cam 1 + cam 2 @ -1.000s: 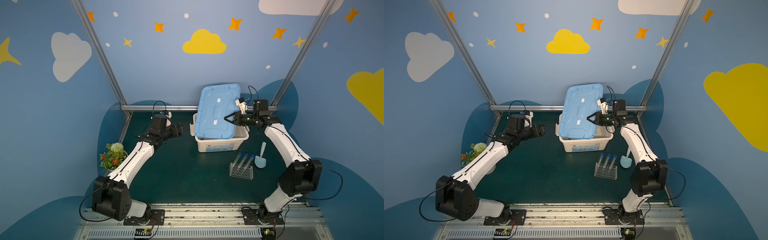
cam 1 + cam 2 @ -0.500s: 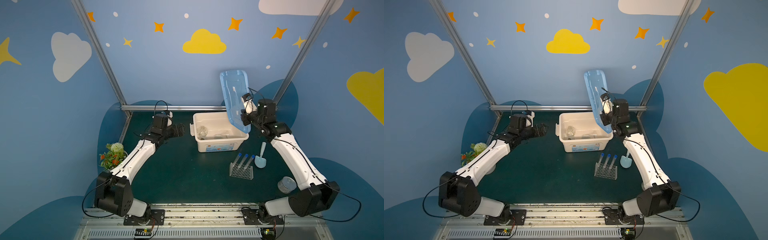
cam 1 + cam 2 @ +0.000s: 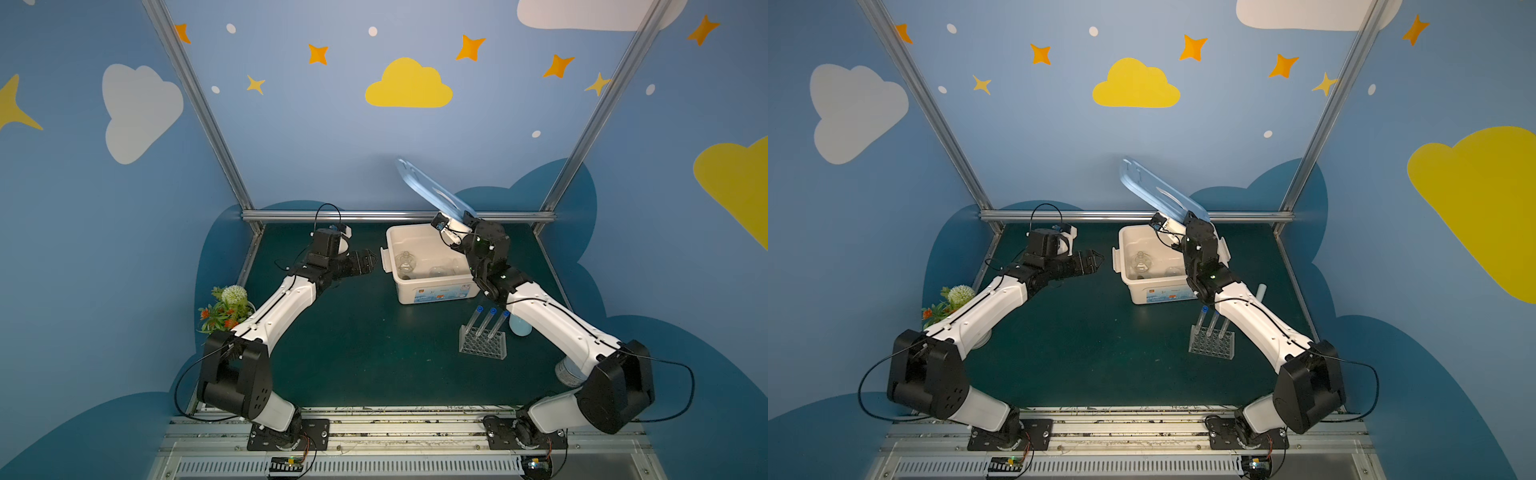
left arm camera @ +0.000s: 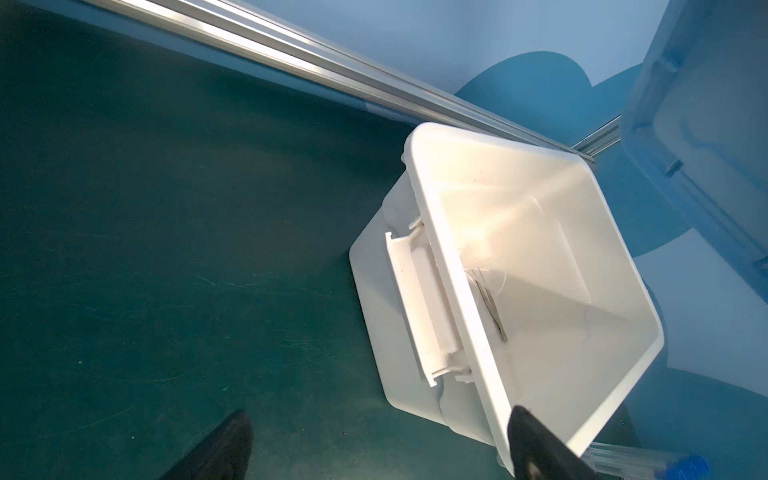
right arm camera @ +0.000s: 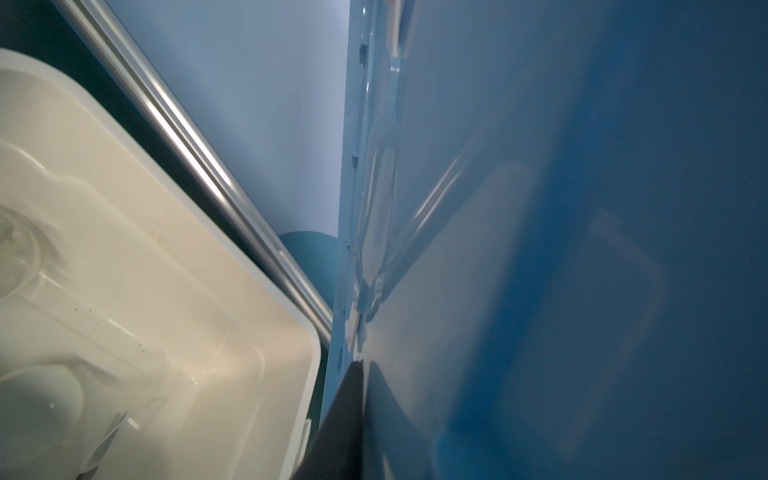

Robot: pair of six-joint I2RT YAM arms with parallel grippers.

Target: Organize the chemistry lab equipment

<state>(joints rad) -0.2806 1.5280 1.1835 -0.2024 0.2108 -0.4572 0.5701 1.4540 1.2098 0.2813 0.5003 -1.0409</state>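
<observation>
While our right tool [image 3: 454, 217] pinched the blue lid [image 3: 428, 189] tilted above the white bin [image 3: 432, 293] and our left tool [image 3: 368, 262] hung spread beside it, we judged packing partly done: glass flask [image 3: 405, 262] inside, test tubes [image 3: 484, 322] in their rack [image 3: 482, 348] on the table [image 3: 353, 332] yet unpacked

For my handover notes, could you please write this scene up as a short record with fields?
Box: white, open, flask inside
Lid: blue, tilted in the air over the box's back edge
Right gripper: shut on the lid's lower end
Left gripper: open, empty, beside the box's left side
Rack: holds three tubes, on the table in front of the box
Plant: at the table's left edge
</observation>
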